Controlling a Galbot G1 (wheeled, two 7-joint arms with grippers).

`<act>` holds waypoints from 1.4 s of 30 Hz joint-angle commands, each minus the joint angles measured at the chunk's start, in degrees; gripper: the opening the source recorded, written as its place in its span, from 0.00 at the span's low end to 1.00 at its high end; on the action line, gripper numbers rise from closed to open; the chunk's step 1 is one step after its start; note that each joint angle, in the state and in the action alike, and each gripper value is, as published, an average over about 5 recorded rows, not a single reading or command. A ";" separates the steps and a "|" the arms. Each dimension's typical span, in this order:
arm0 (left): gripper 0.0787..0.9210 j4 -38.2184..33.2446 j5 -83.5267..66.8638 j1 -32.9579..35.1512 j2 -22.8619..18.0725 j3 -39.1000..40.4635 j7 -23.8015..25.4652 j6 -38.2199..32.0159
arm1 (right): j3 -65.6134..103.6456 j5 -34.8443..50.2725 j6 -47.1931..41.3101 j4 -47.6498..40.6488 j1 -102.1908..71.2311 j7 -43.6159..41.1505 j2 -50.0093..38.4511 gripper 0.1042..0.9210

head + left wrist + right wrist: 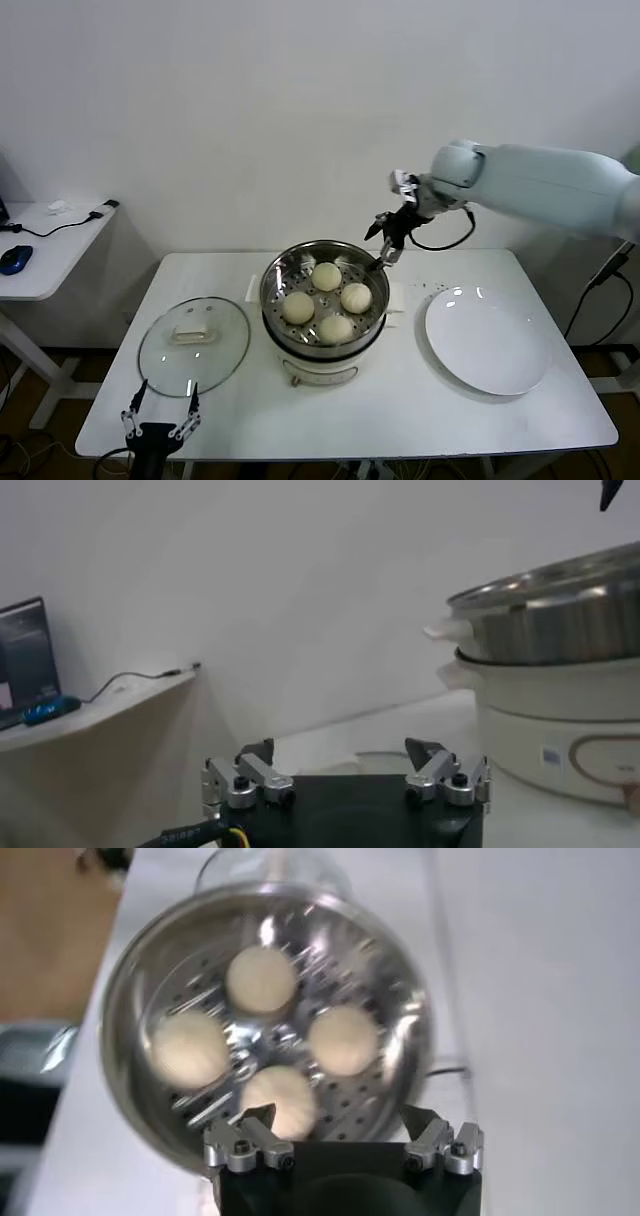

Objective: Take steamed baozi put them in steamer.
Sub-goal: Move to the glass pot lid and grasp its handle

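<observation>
Several cream-white steamed baozi [326,276] lie in the shiny steel steamer [281,271] on its cream pot base, mid-table. In the right wrist view the baozi [262,979] rest on the perforated steamer [124,1023] floor. My right gripper [386,243] hangs open and empty just above the steamer's back right rim; its jaws [340,1120] stand wide, nothing between them. My left gripper [161,410] is moving well above the table's front left edge, open and empty, jaws [341,752] apart, with the steamer [560,605] off to its side.
An empty white plate [487,340] lies to the right of the steamer. A round glass lid [194,343] with a white handle lies to its left. A side desk [45,245] with a blue mouse stands far left.
</observation>
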 commanded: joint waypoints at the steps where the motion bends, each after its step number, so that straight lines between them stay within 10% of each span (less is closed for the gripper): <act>1: 0.88 -1.24 1.24 -1.03 -0.26 -0.24 -0.03 1.13 | 28.80 1.46 12.70 9.40 -23.98 21.45 -22.91 0.88; 21: 0.88 -6.00 18.61 -1.57 -0.49 -2.98 0.72 6.46 | 111.59 -13.21 12.19 22.26 -98.81 31.95 -11.88 0.88; 31: 0.88 -4.91 65.26 -6.96 4.27 -3.33 -0.50 8.83 | 125.86 -22.05 11.45 25.50 -114.72 30.95 -0.50 0.88; 42: 0.88 9.12 78.14 -16.74 8.99 3.19 -5.06 14.01 | 129.93 -26.63 12.61 24.59 -120.34 30.27 3.53 0.88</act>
